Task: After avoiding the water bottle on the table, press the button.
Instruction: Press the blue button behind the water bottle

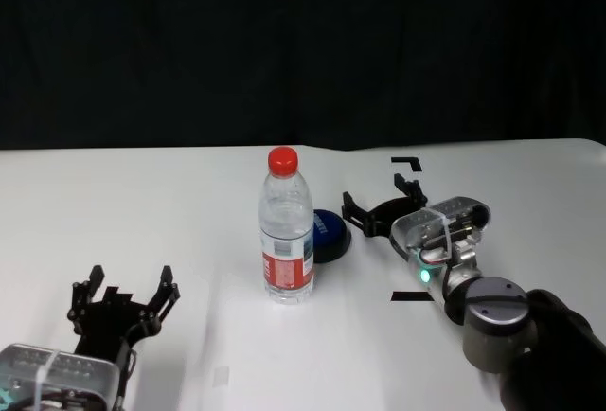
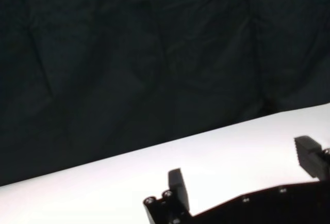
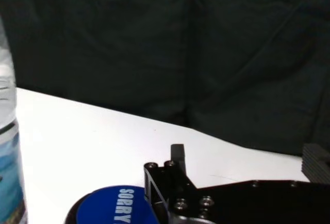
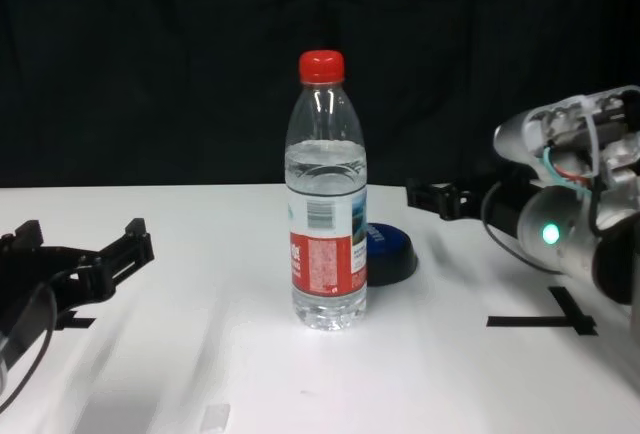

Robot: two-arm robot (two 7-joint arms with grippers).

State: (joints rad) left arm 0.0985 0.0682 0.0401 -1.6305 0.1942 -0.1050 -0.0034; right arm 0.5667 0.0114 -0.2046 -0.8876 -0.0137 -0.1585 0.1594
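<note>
The water bottle [image 1: 287,231] stands upright mid-table, clear with a red cap; it also shows in the chest view [image 4: 328,204]. The dark blue button [image 1: 331,235] lies just behind and to the right of it, partly hidden by it, and shows in the right wrist view [image 3: 111,209]. My right gripper [image 1: 379,193] is open and empty. It hovers low just right of the button, and its left finger [image 3: 177,158] is near the button's edge. My left gripper [image 1: 126,286] is open and empty at the table's near left, far from both.
The white table [image 1: 142,203] carries black corner marks behind my right gripper [image 1: 407,161] and beside my right forearm [image 1: 414,295]. A black curtain backs the table's far edge. The bottle's edge shows at the side of the right wrist view [image 3: 7,146].
</note>
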